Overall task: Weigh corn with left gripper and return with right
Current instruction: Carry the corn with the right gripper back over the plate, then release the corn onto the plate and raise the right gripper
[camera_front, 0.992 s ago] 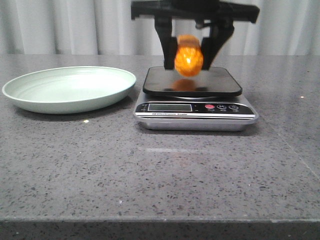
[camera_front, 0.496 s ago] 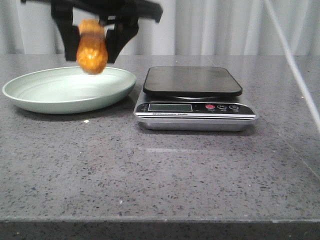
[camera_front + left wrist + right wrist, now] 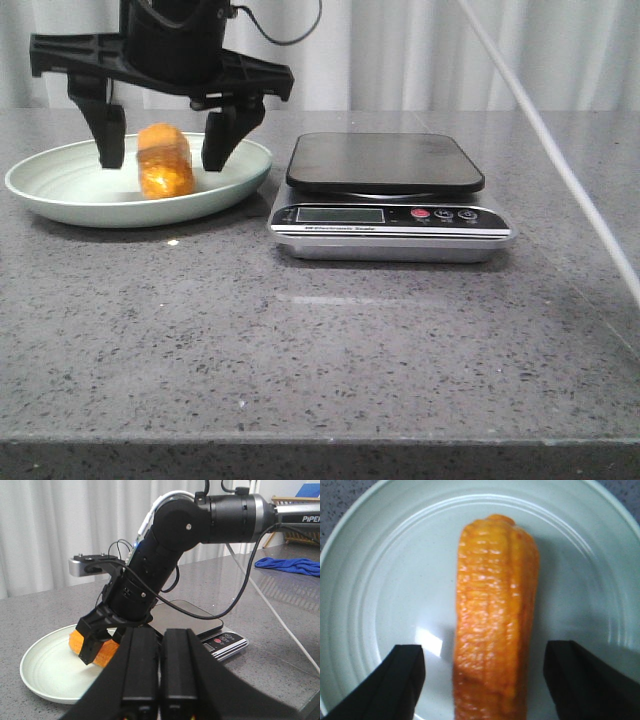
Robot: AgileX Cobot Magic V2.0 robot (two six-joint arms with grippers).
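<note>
Right gripper (image 3: 163,150) wide open (straddling corn (image 3: 165,160)).

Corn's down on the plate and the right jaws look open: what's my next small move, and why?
Probably lift the right gripper straight up. The corn lies on the green plate, and the wrist view shows clear gaps between it and both fingers, so it looks released. A vertical rise should avoid nudging it.
</note>
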